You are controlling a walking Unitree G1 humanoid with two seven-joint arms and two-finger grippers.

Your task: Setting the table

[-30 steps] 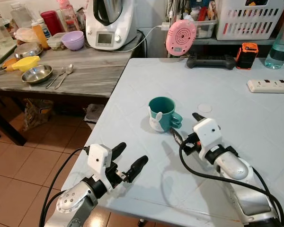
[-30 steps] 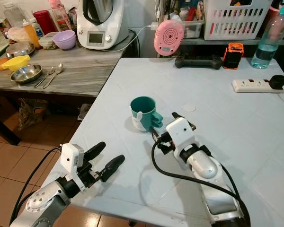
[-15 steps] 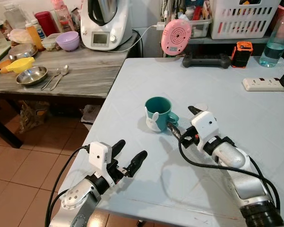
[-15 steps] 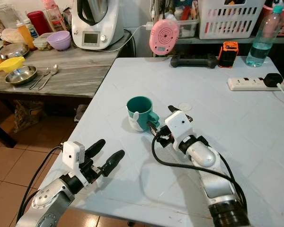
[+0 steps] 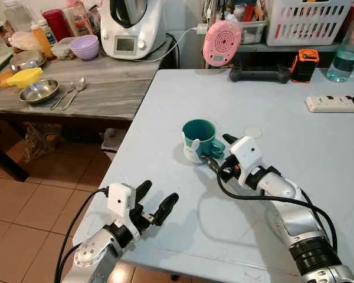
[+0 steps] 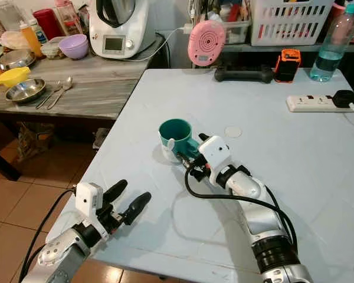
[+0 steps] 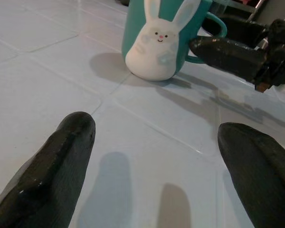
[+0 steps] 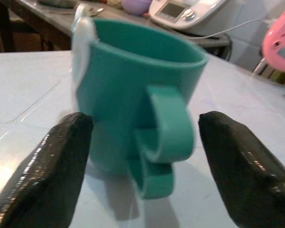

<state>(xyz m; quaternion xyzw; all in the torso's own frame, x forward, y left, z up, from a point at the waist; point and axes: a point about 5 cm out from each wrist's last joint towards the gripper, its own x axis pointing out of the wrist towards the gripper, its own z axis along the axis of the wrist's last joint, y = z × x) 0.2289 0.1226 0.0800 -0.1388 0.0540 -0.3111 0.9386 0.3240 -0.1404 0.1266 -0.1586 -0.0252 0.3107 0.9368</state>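
A teal mug [image 5: 198,133] with a white bunny on its side stands upright near the middle of the pale blue table [image 5: 318,153]. My right gripper [image 5: 218,151] is open at the mug's handle [image 8: 162,124], one finger on each side of it, not clamped. The handle faces this gripper, and the fingers [image 8: 57,166] sit just short of the mug's wall. My left gripper [image 5: 160,191] hovers open with nothing in it over the table's near left edge, pointing at the mug's bunny face [image 7: 157,45] from a distance.
A grey counter [image 5: 112,88] to the left carries a steel bowl [image 5: 39,91], two spoons [image 5: 72,94], a purple bowl [image 5: 85,46] and a white appliance [image 5: 133,26]. Along the table's far edge are a pink round device [image 5: 222,42], a power strip [image 5: 333,104] and a water bottle [image 5: 347,56].
My right gripper has moved forward to the mug, so its fingers now flank the handle. The left gripper has dropped back slightly towards the table's edge. The camera has shifted a little.
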